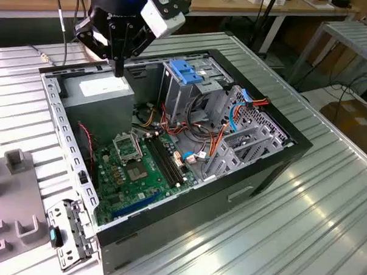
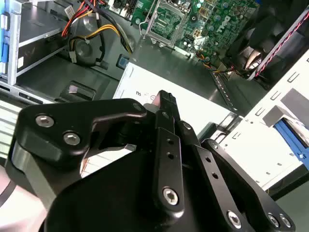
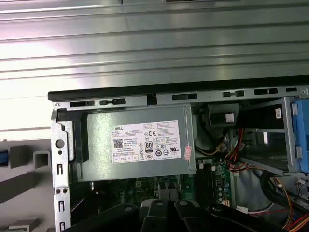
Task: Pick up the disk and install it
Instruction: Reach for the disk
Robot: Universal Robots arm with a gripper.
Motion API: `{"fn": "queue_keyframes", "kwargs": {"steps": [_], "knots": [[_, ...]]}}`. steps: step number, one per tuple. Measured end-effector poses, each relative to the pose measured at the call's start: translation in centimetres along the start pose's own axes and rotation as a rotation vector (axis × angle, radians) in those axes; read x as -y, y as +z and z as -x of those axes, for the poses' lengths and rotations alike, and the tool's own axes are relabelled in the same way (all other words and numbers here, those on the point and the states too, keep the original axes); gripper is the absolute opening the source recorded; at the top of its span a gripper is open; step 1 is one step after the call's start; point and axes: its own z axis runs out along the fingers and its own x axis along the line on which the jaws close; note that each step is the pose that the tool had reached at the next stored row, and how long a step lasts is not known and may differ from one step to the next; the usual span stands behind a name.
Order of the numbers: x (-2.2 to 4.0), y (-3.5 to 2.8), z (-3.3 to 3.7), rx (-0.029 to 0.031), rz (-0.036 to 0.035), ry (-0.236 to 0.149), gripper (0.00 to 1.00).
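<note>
Hand point(image 1: 118, 69) is parked right over the grey power-supply box point(image 1: 103, 92) in the open case point(image 1: 187, 201), fingers look pinched together, nothing held. The disk can't really be placed. A blue sliver point(image 3: 2, 157) by the grey fixture point(image 3: 17, 157), outside the case wall, might be its rail, so its long axis can't be judged.

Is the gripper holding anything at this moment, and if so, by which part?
Nothing is held: the gripper hangs shut and empty over the grey power-supply box.
</note>
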Motion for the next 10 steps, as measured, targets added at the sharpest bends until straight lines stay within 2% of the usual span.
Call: {"fn": "queue_keyframes", "kwargs": {"steps": [10], "knots": [[0.02,0.02,-0.23,0.0000,0.0000,0.000,0.11]]}}
